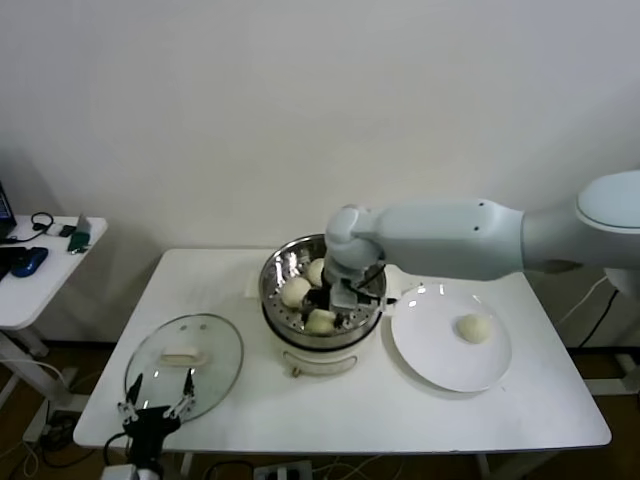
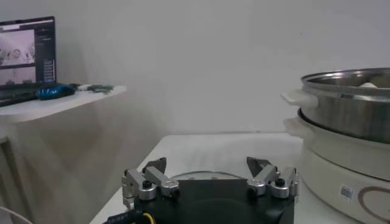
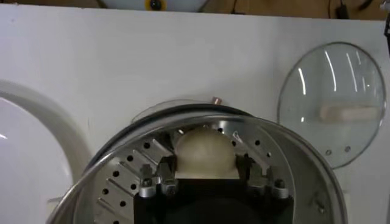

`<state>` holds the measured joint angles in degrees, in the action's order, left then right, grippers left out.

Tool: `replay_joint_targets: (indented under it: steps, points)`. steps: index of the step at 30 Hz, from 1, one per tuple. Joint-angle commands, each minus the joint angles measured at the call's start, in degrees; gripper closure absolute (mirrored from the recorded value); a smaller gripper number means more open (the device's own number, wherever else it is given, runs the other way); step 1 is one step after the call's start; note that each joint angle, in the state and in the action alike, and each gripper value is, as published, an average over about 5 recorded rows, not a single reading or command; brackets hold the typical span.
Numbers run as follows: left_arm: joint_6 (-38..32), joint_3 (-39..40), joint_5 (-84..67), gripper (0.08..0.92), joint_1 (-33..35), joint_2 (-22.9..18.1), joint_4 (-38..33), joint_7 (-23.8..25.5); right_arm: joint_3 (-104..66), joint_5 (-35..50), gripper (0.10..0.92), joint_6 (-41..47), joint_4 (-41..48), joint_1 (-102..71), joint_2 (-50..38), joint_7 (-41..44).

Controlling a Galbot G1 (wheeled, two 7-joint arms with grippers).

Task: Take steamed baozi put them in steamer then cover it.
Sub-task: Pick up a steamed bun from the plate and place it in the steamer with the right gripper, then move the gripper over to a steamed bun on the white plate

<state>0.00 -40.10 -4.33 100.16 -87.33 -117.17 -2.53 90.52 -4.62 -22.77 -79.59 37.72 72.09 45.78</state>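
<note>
**Baozi in the steamer, one left on the plate**

A baozi (image 3: 205, 152) sits between my right gripper's (image 3: 206, 173) spread fingers inside the steamer (image 1: 272, 282). The last baozi (image 1: 474, 328) lies on the plate (image 1: 430, 350), rightward. My left gripper (image 1: 155, 408) hangs open by the cover (image 1: 215, 345).

steamer (image 2: 350, 115) cropped; plate (image 3: 24, 164) too

A white table (image 1: 420, 410) is set against a pale wall (image 1: 300, 100), and a flat white plate (image 1: 440, 370) is laid on its right part. To the left, a smaller side table (image 1: 40, 290) is seen, on which a laptop (image 2: 27, 52), a blue mouse (image 1: 30, 261) and black headphones (image 1: 40, 222) are placed.
</note>
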Motion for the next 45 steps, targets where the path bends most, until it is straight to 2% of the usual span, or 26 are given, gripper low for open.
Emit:
replay_joint_targets:
  steps: [1, 5, 9, 13, 16, 19, 22, 28, 35, 45]
  points:
    - [0.0, -0.2, -0.1, 0.177, 0.2, 0.2, -0.2, 0.0, -0.3, 3.6, 0.265, -2.0, 3.7, 1.5, 0.7, -0.1]
    - [0.1, -0.1, 0.0, 0.177, 0.3, 0.3, -0.4, 0.1, 3.2, 18.2, 0.208, -3.6, 4.5, 11.0, -1.3, 6.8]
    - [0.1, 0.3, 0.1, 0.177, 0.3, 0.2, -0.7, 0.2, 7.3, 31.1, 0.203, -2.6, 6.5, 19.6, -5.5, 15.2]
    - [0.3, 0.5, 0.0, 0.177, 0.1, 0.0, -1.2, 0.3, 11.7, 40.2, 0.202, 5.8, 8.3, 25.0, -13.5, 21.0]
    - [0.5, 0.5, -0.2, 0.177, 0.0, 0.0, -1.6, 0.3, 15.6, 43.7, 0.203, 13.9, 8.1, 26.8, -20.1, 21.4]
    - [0.5, 0.6, -0.4, 0.177, 0.0, 0.1, -1.9, 0.3, 20.5, 41.8, 0.203, 19.1, 7.4, 26.9, -26.9, 20.4]
    - [0.5, 0.6, -0.5, 0.177, -0.2, 0.1, -1.9, 0.3, 22.2, 35.5, 0.203, 21.3, 7.0, 23.4, -32.6, 19.0]
    - [0.7, 0.6, -0.8, 0.177, -0.4, 0.0, -2.1, 0.3, 13.9, 24.2, 0.203, 26.6, 7.5, 8.9, -38.6, 14.0]
    - [1.0, 0.3, -0.7, 0.177, -0.3, -0.3, -2.3, 0.3, -1.1, 18.1, 0.203, 28.9, 12.9, -9.3, -36.9, 10.3]
    - [0.6, -0.6, -0.8, 0.177, 0.6, -0.5, -1.5, 0.0, -12.0, 13.6, 0.203, 29.1, 22.9, -22.5, -29.9, 7.9]
